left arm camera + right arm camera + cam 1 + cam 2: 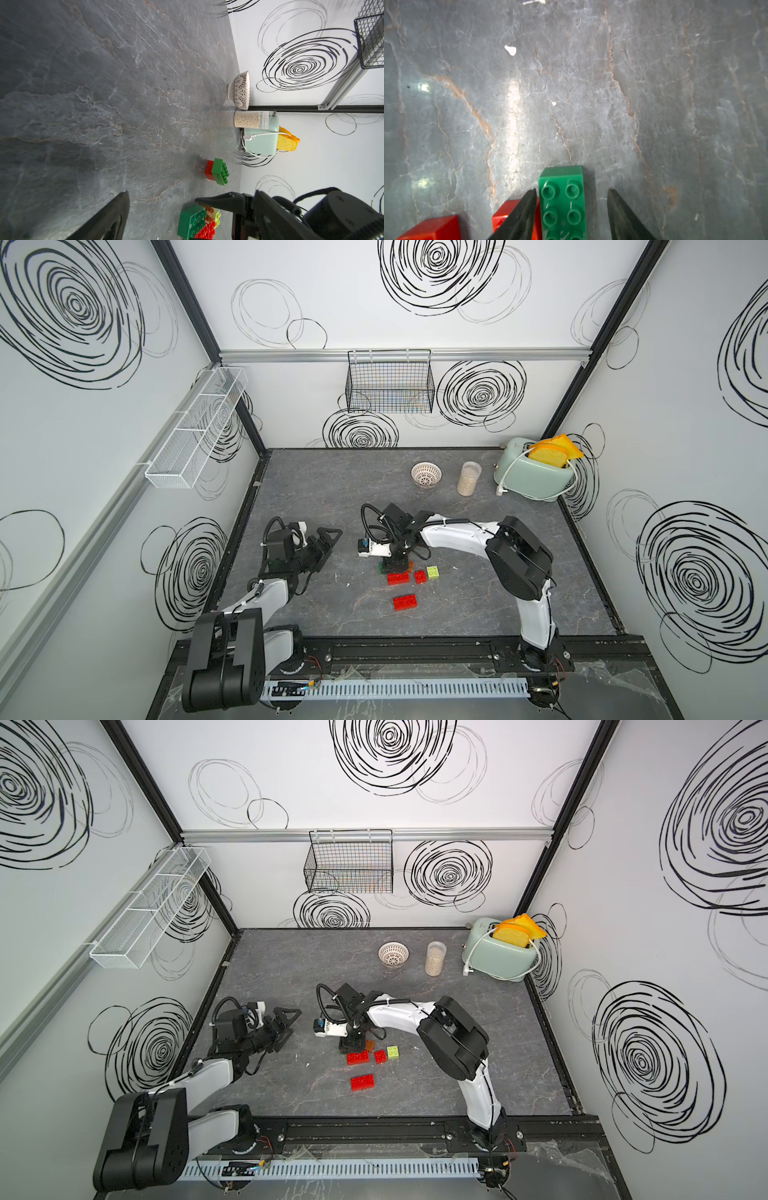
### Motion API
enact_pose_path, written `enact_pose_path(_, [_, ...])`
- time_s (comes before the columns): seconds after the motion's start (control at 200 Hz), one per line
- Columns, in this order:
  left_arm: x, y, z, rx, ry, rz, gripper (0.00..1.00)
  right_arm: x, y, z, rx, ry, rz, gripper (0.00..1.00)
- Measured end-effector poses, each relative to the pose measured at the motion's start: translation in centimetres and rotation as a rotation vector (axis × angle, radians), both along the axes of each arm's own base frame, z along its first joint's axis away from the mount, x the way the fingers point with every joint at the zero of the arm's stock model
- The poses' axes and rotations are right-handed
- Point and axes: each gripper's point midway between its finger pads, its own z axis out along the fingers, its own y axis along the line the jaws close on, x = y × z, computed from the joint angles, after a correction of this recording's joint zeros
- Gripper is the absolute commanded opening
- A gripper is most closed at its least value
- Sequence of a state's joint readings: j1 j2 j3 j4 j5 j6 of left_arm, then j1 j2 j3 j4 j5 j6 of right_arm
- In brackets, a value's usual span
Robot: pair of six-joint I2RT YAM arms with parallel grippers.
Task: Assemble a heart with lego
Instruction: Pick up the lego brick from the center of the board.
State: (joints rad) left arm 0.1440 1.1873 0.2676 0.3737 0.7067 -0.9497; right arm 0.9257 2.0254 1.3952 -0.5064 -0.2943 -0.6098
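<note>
Six bricks lie in a loose cluster mid-table, toward the near edge. They are a green brick (562, 207), an orange brick (412, 566), a lime brick (433, 571), a small red brick (420, 576), a long red brick (398, 578) and, a little nearer and apart, a second long red brick (407, 602). The left wrist view adds a green-on-red stack (218, 172) right of the cluster, which does not show in the top views. No heart outline reads yet, so the build looks to be at an early stage.

The step in hand looks like the grasp of the green brick. The right gripper (572, 190) straddles it with the jaws apart. One finger (521, 214) sits close at the brick's side, wedged between it and a red neighbour. The other finger stands off with a clear gap.

The next move calls for closing fully and lifting straight up, so the red brick beside that finger is not dragged along. The orange brick is also close by.

The left gripper (328, 537) hangs at the left, jaws wide apart and empty, well apart from the bricks.

At the far right of the table (332, 489) stand a bowl (426, 475), a jar of grains (468, 478) and a toaster (532, 477) with bread in it. All are well apart from the work and out of the way.
</note>
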Motion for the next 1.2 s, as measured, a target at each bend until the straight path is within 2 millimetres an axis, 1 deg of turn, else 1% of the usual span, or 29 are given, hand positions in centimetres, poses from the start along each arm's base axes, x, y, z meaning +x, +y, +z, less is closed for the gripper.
enact_pose_path(0.065, [0.0,0.0,0.0,0.000,0.003,0.000,0.97,0.0,-0.1,-0.4,-0.010,0.002,0.000,0.43])
enact_pose_path(0.11, [-0.1,0.0,-0.1,0.000,0.004,0.000,0.97,0.1,-0.2,-0.8,-0.020,0.005,-0.006,0.37])
enact_pose_path(0.135, [-0.1,0.0,-0.1,-0.001,0.005,0.000,0.97,0.1,-0.2,-0.9,-0.024,0.004,-0.007,0.36])
enact_pose_path(0.25, [-0.1,0.0,-0.1,-0.001,0.007,0.000,0.97,0.6,0.0,-0.8,-0.024,-0.007,-0.016,0.38])
enact_pose_path(0.33, [-0.1,0.0,-0.1,0.000,0.007,-0.001,0.97,1.0,0.0,-0.6,-0.020,-0.017,-0.023,0.43])
enact_pose_path(0.43, [-0.1,0.0,-0.1,0.002,0.005,-0.002,0.97,1.3,-0.2,-0.7,-0.022,-0.018,-0.033,0.47])
enact_pose_path(0.635, [-0.1,0.0,-0.1,0.002,0.005,-0.002,0.97,1.3,-1.0,-1.1,-0.034,-0.011,-0.046,0.48])
enact_pose_path(0.885, [-0.1,-0.1,-0.1,0.003,0.005,-0.004,0.97,1.4,-1.3,-1.1,-0.035,-0.018,-0.049,0.38])
enact_pose_path(0.905, [-0.1,-0.1,-0.1,0.003,0.005,-0.004,0.97,1.4,-1.3,-1.1,-0.035,-0.017,-0.051,0.36])
enact_pose_path(0.951, [-0.1,-0.1,-0.1,0.003,0.005,-0.004,0.97,1.4,-1.3,-1.1,-0.035,-0.017,-0.049,0.28])
enact_pose_path(0.971, [-0.1,-0.1,-0.1,0.004,0.004,-0.006,0.97,1.4,-1.3,-1.0,-0.034,-0.017,-0.051,0.27])
enact_pose_path(1.106, [-0.2,-0.6,-0.2,0.011,0.004,-0.019,0.97,1.4,-1.3,-0.5,-0.028,-0.024,-0.051,0.25])
enact_pose_path(1.201, [-0.3,-1.5,-0.3,0.019,0.003,-0.046,0.97,1.6,-1.5,0.9,-0.006,-0.034,-0.060,0.24])
